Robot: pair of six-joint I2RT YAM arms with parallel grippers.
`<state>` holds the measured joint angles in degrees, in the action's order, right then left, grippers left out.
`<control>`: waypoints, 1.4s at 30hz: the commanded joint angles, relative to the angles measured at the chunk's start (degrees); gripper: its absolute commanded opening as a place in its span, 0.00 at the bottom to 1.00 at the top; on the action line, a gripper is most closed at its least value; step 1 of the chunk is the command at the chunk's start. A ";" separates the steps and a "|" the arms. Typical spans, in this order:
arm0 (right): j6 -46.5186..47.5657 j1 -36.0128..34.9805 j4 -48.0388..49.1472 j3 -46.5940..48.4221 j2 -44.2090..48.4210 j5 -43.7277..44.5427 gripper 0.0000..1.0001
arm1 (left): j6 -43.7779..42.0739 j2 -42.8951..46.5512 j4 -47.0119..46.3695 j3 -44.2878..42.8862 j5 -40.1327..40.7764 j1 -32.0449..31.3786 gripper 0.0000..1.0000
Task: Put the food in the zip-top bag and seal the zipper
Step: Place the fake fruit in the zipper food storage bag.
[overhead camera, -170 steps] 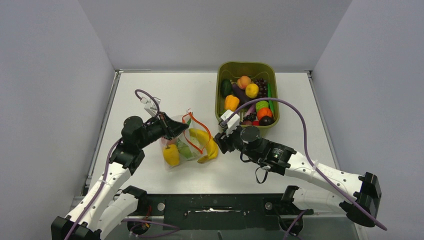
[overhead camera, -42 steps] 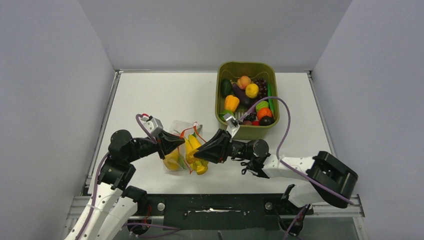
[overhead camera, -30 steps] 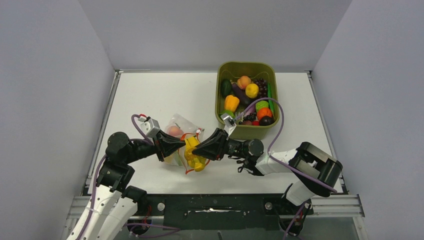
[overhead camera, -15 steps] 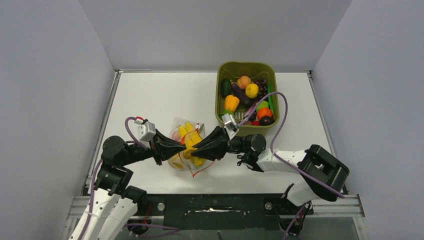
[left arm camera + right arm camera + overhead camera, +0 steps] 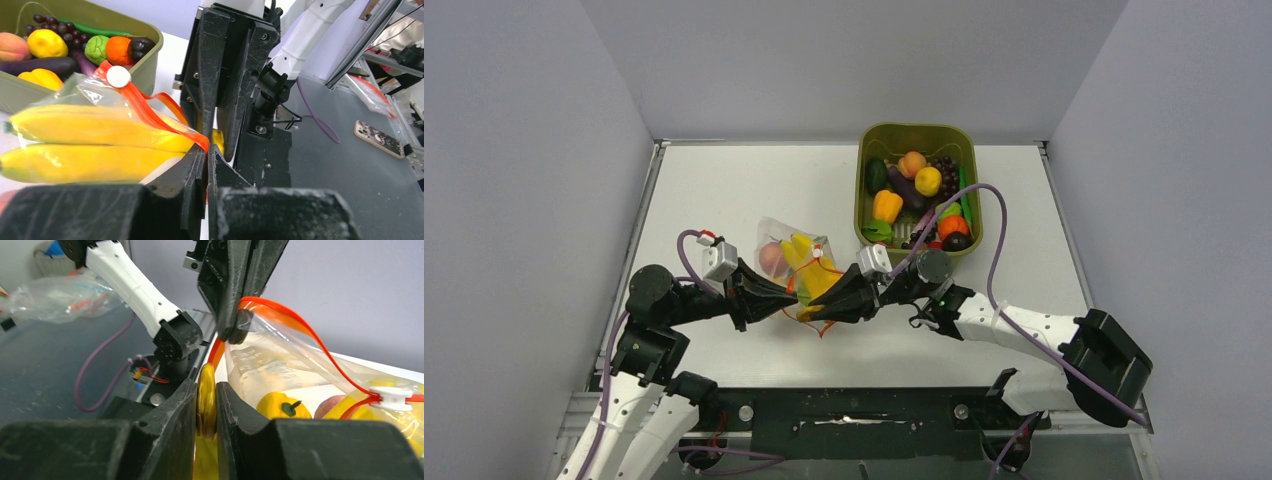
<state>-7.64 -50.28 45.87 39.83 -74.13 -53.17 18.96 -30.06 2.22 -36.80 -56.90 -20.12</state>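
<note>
Above the white table (image 5: pixel 724 190), near the olive tub (image 5: pixel 916 127), the zip-top bag (image 5: pixel 789 255) hangs between both arms, left gripper (image 5: pixel 788 297) clamped tight on its zipper (image 5: pixel 150 112), right gripper (image 5: pixel 811 307) nearly closed, pinching a yellow food piece (image 5: pixel 205 400).

The white counter (image 5: pixel 724 190) runs from the arms' black mounting plate (image 5: pixel 854 410) at its near edge to the grey back wall (image 5: pixel 854 60), with a metal rail (image 5: pixel 639 230) along its left side. Directly on it, at the far right, stands an olive-green tub (image 5: pixel 862 190) heaped with toy fruits and vegetables (image 5: pixel 928 181). The zip-top bag (image 5: pixel 769 232) sits over the near middle; whether it touches the counter cannot be told.
</note>
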 commanded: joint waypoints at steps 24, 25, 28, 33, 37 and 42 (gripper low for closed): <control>-2.24 3.17 -0.52 0.61 -0.63 25.07 0.07 | -5.56 -1.70 6.19 -5.74 3.10 -0.10 0.00; -2.96 3.37 -0.12 0.38 -0.86 26.04 0.07 | -5.60 -1.80 6.28 -5.89 3.77 -0.12 0.00; -4.48 3.35 -0.75 1.46 -3.18 28.09 0.08 | -3.97 -1.76 3.61 -5.15 4.50 -0.12 0.00; -7.99 3.00 0.06 2.35 -8.54 31.74 0.11 | 3.90 -1.42 -4.73 -2.00 6.62 -0.10 0.00; -7.49 2.63 -3.34 3.62 -9.87 35.98 0.19 | 4.32 -0.41 -4.03 -1.34 12.04 -0.10 0.00; -8.27 1.91 -15.63 9.49 -10.39 40.88 0.31 | 4.80 -0.50 -3.01 -1.08 17.25 -0.10 0.00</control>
<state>-17.41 -50.13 41.71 44.36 -83.46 -27.16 20.88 -33.17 7.01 -35.57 -39.44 -19.70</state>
